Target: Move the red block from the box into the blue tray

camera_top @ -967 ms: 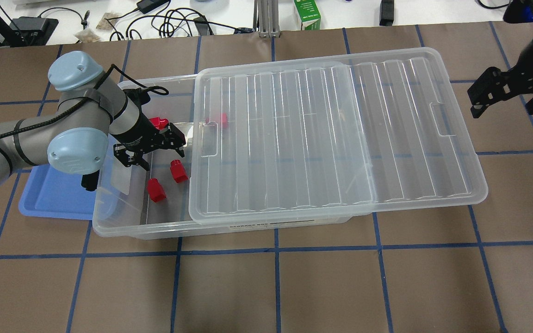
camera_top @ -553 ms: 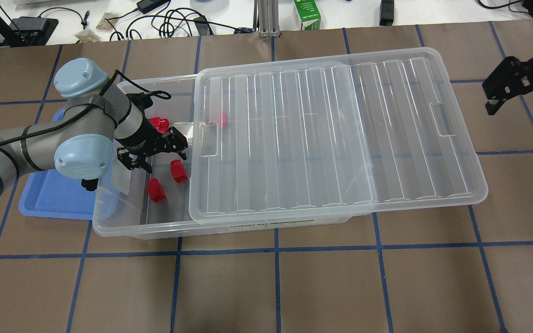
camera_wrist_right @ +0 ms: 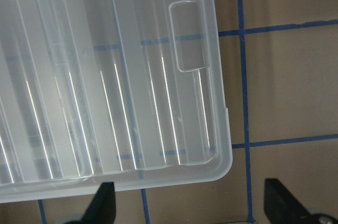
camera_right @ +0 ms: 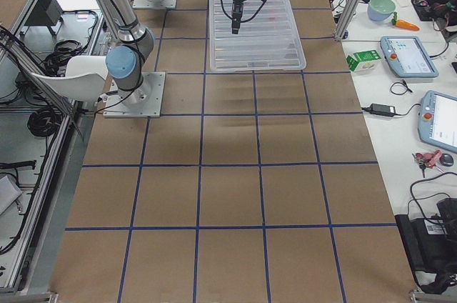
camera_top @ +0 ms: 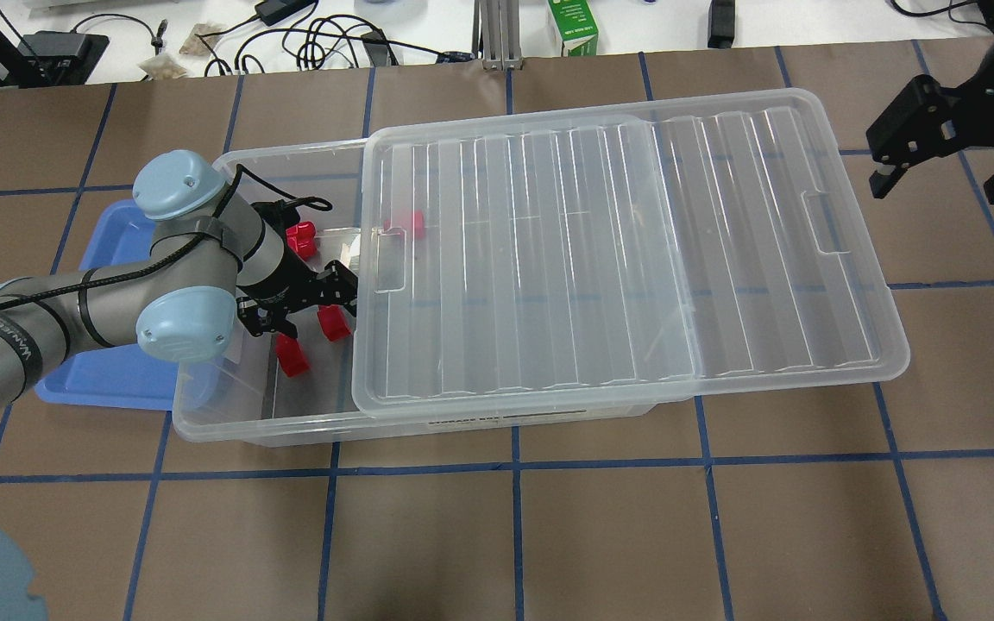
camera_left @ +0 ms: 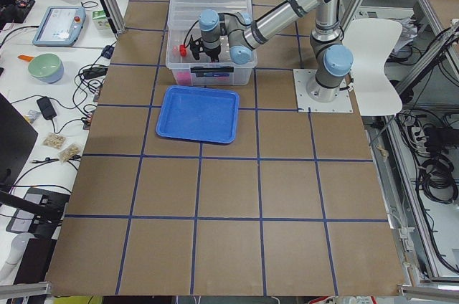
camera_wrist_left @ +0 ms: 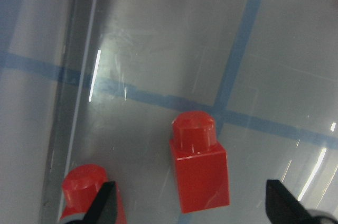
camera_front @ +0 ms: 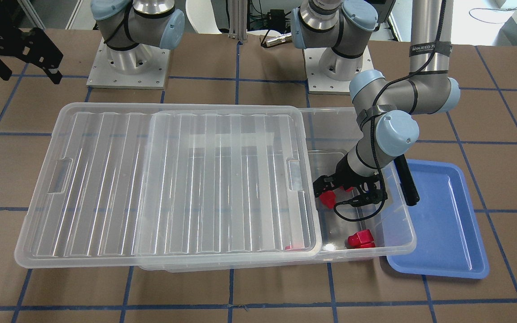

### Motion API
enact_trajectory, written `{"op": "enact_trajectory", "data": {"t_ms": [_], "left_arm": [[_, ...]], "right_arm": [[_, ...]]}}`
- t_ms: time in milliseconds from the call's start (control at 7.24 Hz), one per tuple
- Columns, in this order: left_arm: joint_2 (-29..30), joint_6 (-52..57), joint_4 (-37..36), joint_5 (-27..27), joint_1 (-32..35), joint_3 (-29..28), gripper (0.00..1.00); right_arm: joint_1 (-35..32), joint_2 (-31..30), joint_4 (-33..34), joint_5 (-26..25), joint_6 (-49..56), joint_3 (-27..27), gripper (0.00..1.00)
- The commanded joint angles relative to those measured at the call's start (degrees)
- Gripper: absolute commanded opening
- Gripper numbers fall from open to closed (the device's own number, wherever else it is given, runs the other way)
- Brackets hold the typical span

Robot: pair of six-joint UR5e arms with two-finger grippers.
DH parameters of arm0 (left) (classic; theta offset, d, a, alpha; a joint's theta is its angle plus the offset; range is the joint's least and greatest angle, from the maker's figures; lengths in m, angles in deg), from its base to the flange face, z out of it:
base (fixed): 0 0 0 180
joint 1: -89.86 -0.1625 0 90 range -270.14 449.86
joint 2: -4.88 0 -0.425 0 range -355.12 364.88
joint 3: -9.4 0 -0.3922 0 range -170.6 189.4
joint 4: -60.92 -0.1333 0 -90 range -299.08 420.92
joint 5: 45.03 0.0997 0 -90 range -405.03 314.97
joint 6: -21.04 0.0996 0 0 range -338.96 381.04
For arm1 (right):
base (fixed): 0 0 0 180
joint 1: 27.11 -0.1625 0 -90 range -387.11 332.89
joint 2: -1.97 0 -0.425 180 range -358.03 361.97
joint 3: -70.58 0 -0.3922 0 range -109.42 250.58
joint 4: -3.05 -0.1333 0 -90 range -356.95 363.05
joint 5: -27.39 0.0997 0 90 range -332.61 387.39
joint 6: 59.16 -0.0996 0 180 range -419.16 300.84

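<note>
One blue tray (camera_top: 87,379) lies farthest left in the overhead view. It sits flat on the surface (camera_top: 549,535), just beside the left end of the box (camera_top: 221,423). The left arm (camera_top: 74,302) crosses above the tray and hides part of it.

To the right, the left gripper (camera_top: 311,309) is down inside the uncovered end of the box, with its jaws spread wide and holding nothing. Its wrist camera shows the red block (camera_wrist_left: 198,176) standing on the clear box floor between the two fingertips, and neither finger touches it. A second red block (camera_wrist_left: 87,187) stands just beside one fingertip at the lower left of that view. A third red block (camera_top: 300,237) lies farther back in the open end, partly behind the arm. A fourth red block (camera_top: 411,222) shows through the left edge of the lid (camera_top: 618,259).

The ribbed clear lid rests on top of the box, slid to the right. It covers most of the box and overhangs its right end.

Farthest right, the right gripper (camera_top: 941,183) hangs above the surface past the lid's far right corner, with its jaws wide apart and empty. Its wrist camera looks down on a rounded corner of the lid.
</note>
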State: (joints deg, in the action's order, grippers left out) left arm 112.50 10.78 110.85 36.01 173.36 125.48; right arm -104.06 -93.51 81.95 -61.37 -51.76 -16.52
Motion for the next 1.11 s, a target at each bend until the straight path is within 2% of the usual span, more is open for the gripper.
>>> {"op": "enact_trajectory", "data": {"t_ms": [0,138,276,414,553,691,967], "left_arm": [[0.3,-0.9,-0.3,0.0,0.3,0.0,0.78],[0.5,-0.9,-0.3,0.0,0.3,-0.1,0.78],[0.5,-0.8,-0.3,0.0,0.3,-0.1,0.78],[0.5,-0.6,-0.4,0.0,0.2,-0.1,0.73],[0.5,-0.3,-0.4,-0.1,0.1,-0.2,0.20],[0.7,0.0,-0.4,0.0,0.1,-0.3,0.00],[-1.0,2.4,-1.1,-0.2,-0.5,-1.1,0.00]], "right_arm": [[-5.9,0.3,0.5,0.2,-8.1,-0.1,1.00],[-6.2,0.0,0.0,0.1,-12.4,-0.1,1.00],[-6.2,0.2,0.2,-0.9,-11.9,-0.1,1.00],[-6.2,0.2,0.1,-2.3,-11.7,-1.0,1.00],[-6.3,-0.2,0.2,-2.2,-11.5,-1.4,1.00],[-6.5,-0.2,0.0,-2.1,-11.4,-1.5,1.00],[-8.0,0.0,-0.2,-2.2,-11.4,-1.5,1.00]]}}
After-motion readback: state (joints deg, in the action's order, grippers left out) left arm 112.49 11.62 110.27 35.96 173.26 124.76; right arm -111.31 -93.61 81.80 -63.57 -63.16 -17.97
